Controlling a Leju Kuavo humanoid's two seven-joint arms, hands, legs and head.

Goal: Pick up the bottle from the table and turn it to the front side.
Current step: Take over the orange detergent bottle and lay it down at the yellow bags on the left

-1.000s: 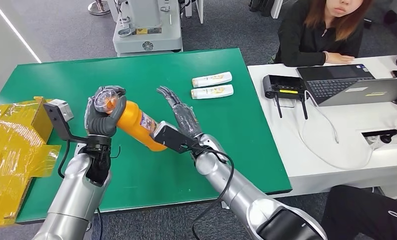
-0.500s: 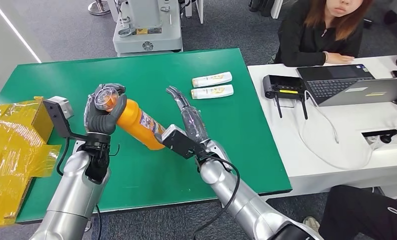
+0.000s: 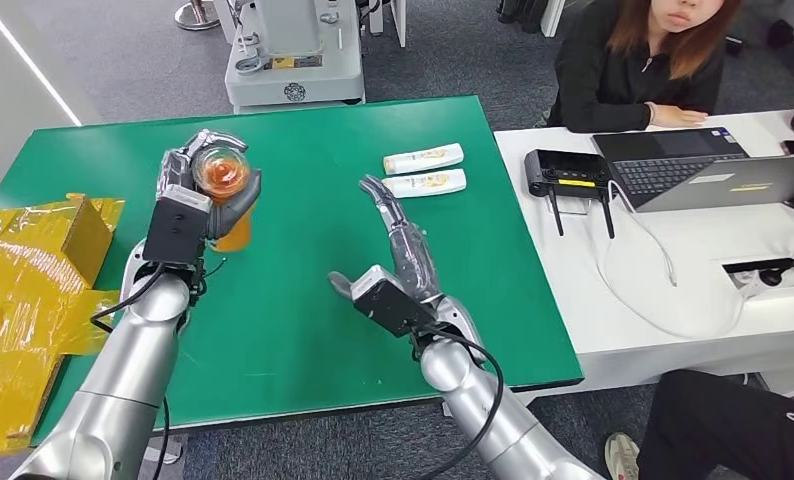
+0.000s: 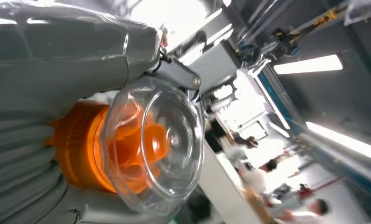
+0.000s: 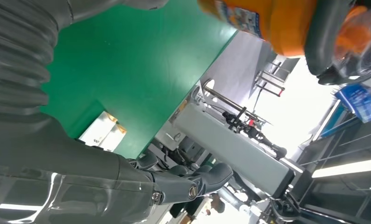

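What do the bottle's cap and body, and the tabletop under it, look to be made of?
The cap of the bottle held by the left hand looks like clear hard plastic: the orange top shows through it, with sharp glints. The body seems opaque glossy orange plastic with a printed label. The table has a matte green surface, even and without reflections; whether felt, mat or laminate cannot be told.

Green table (image 3: 303, 330) at centre on grey carpeted floor (image 3: 93, 60), a white desk (image 3: 673, 290) at 3 o'clock bearing a laptop (image 3: 693, 165) and black router (image 3: 568, 172), grey machine base (image 3: 293, 55) at 12 o'clock, yellow-wrapped box (image 3: 23, 290) at 9 o'clock.
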